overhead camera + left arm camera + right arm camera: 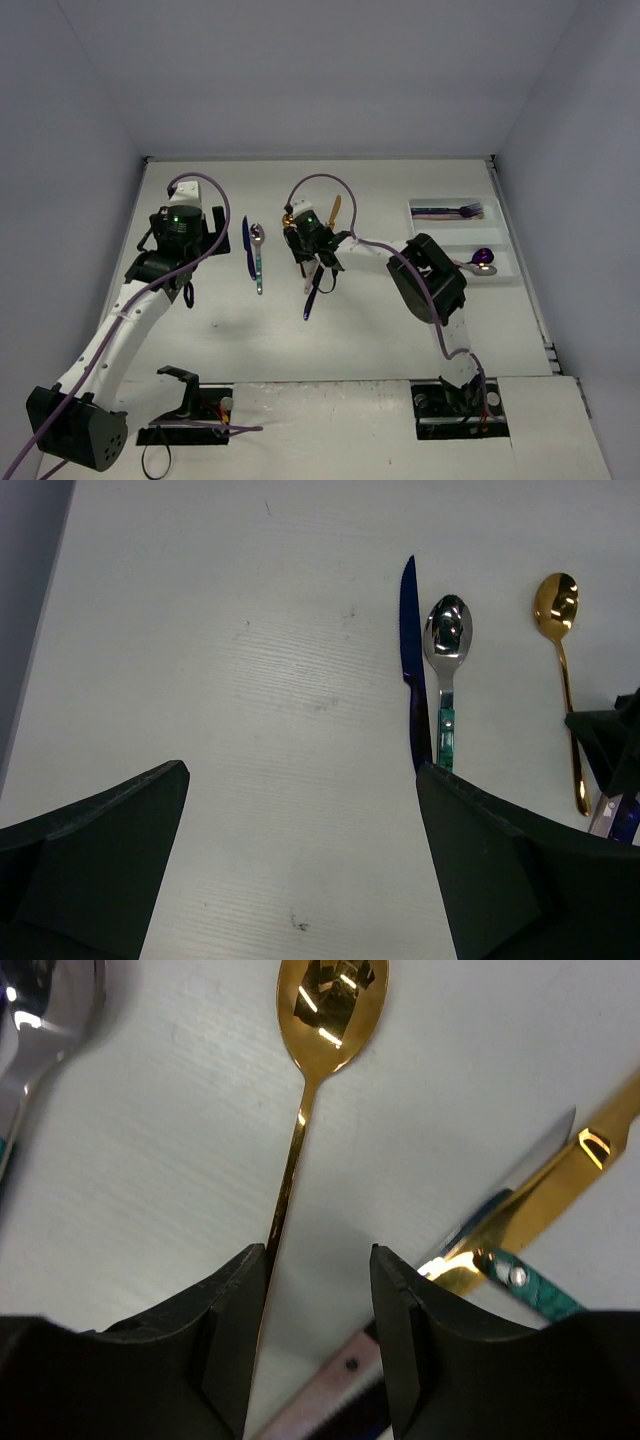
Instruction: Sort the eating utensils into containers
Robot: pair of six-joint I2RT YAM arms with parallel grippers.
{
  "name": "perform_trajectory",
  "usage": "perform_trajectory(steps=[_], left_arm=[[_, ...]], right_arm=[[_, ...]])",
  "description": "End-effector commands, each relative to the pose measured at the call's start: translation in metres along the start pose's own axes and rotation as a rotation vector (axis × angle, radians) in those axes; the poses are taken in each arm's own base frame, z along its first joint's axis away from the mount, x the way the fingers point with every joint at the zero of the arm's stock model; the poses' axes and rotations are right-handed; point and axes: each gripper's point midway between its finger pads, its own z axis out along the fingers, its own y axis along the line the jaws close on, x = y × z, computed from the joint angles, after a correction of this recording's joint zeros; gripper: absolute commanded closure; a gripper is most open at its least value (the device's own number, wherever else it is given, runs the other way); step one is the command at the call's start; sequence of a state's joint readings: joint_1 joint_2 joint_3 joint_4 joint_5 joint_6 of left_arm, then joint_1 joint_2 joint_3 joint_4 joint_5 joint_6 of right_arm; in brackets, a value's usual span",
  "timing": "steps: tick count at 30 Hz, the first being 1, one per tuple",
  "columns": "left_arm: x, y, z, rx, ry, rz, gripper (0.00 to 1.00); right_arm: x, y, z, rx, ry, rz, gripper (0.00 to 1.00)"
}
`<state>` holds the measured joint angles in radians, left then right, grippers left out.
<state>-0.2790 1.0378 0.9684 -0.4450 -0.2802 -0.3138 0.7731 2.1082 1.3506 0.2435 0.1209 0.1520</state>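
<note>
You're picking the gold spoon (330, 1000): right gripper (318, 1260) over its handle, jaws narrowed, gripping nothing yet. Next, close squarely and lift. Left gripper (302, 770) gapes wide, empty.

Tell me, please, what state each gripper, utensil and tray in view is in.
left gripper: open wide, empty.
right gripper: open, straddling the handle of the gold spoon.
gold spoon: flat on the table.
dark blue knife: flat on the table.
silver spoon: flat, bowl up, beside the knife.
tray: holds a purple fork and a purple spoon, in separate compartments.
</note>
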Motion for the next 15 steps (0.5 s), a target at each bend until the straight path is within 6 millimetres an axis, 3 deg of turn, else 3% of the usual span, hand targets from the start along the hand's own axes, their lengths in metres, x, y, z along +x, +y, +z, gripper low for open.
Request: perform_trajectory(steps=[1, 4, 11, 15], left_arm=[[-0.018, -0.001, -0.003, 0.01, -0.057, -0.016, 0.02], [-0.017, -0.001, -0.003, 0.011, -0.055, -0.017, 0.02], [-0.017, 0.0, -0.003, 0.006, -0.057, -0.018, 0.03], [-0.017, 0.0, -0.004, 0.005, -0.058, -0.018, 0.03]], right_arm=[[0.013, -0.002, -0.044, -0.036, 0.084, -0.01, 0.58], [0.001, -0.001, -0.051, -0.042, 0.058, 0.004, 0.58], [-0.061, 0.001, -0.055, -0.006, -0.073, 0.069, 0.6], [-0.072, -0.007, -0.047, 0.071, -0.104, 0.145, 0.6]])
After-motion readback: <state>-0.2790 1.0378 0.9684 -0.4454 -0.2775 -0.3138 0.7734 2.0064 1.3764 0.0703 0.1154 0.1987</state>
